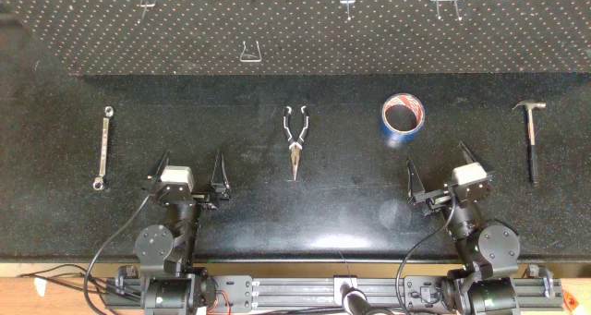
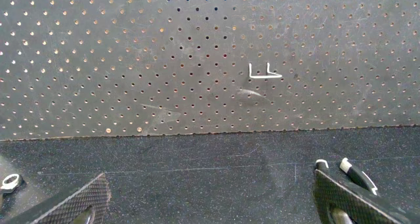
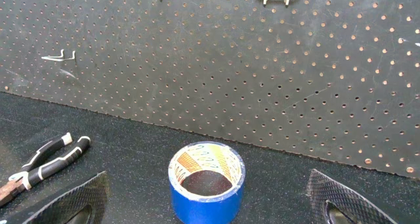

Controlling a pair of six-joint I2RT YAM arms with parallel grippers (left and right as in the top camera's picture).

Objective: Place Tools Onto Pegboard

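Four tools lie on the black tabletop before the dark perforated pegboard, none hung: silver steel wrench, black-and-white-handled pliers, blue tape roll, black-handled hammer; left gripper and right gripper sit farther from the pegboard, fingers apart, empty.

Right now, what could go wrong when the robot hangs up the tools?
The tape roll stands with its hole up; a nudge might tip it and let it roll. The wrench lies flat, so it could be hard to grab. The hooks look thin, so a tool may miss them.
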